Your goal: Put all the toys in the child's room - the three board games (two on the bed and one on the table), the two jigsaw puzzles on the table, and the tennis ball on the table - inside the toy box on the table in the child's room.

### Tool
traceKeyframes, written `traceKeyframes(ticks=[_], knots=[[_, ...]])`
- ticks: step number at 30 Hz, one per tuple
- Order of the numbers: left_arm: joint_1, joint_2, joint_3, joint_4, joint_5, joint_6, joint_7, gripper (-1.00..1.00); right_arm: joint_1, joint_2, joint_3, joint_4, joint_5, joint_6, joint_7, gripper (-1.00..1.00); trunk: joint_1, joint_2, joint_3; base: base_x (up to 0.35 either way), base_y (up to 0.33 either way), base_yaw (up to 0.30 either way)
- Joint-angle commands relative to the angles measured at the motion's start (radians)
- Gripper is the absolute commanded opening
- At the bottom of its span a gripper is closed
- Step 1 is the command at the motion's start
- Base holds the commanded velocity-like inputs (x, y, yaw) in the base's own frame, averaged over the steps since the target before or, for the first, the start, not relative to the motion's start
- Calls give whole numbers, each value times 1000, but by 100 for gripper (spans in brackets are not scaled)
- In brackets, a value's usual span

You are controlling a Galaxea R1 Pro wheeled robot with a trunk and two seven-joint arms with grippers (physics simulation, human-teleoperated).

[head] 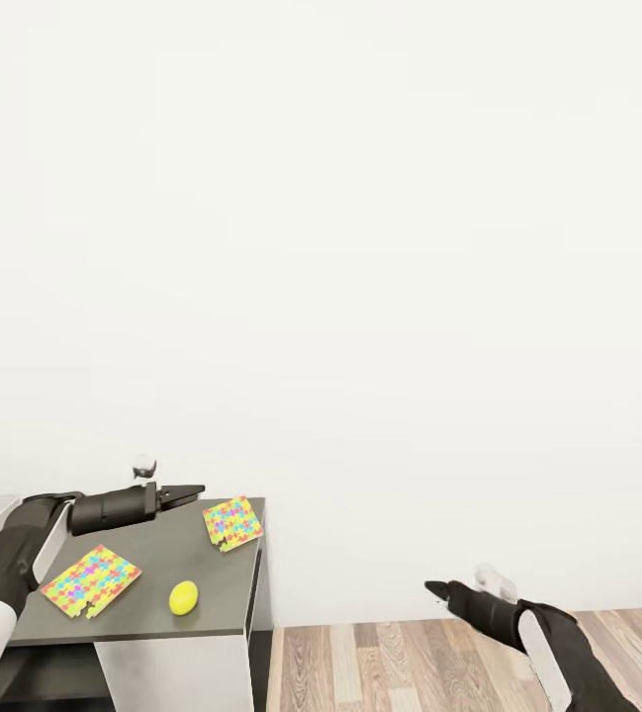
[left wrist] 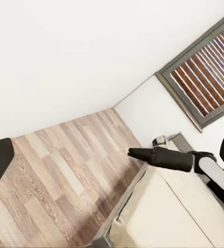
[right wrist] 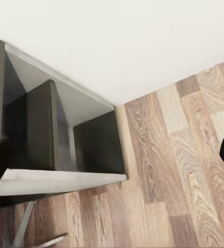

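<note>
Grey table [head: 217,593] holds two jigsaw puzzles [head: 91,580], a tennis ball [head: 183,597]; both end effectors' states unclear.

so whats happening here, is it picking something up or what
Nothing is held yet. The robot faces the end of the table, where two jigsaw puzzles and the yellow tennis ball lie. The left gripper hovers over the tabletop near the far puzzle; the right gripper hangs over the wood floor.
</note>
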Motion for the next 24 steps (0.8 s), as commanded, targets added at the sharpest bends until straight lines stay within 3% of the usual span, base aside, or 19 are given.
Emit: traceKeyframes(ticks=[1,8,13,19,21,24], knots=[[0,0,1,0,3,11,10,100,-21,-2,-2,10,2,17,7,100,0,-1,-1,0,0,0],[-2,-2,2,1,4,16,115,100,-167,-11,-3,152,-1,61,18,100,0,-1,-1,0,0,0],[-5,-3,3,2,4,18,175,100,-222,-13,0,194,1,72,16,100,0,-1,-1,0,0,0],[-22,-4,4,2,4,45,253,100,-263,-24,-2,211,-1,157,26,100,0,-1,-1,0,0,0],[-45,-14,5,2,4,65,318,100,-267,-26,-5,210,-2,174,47,100,0,-1,-1,0,0,0],[-84,-42,5,9,4,78,476,100,-271,-23,-5,209,-1,182,92,100,0,-1,-1,0,0,0]])
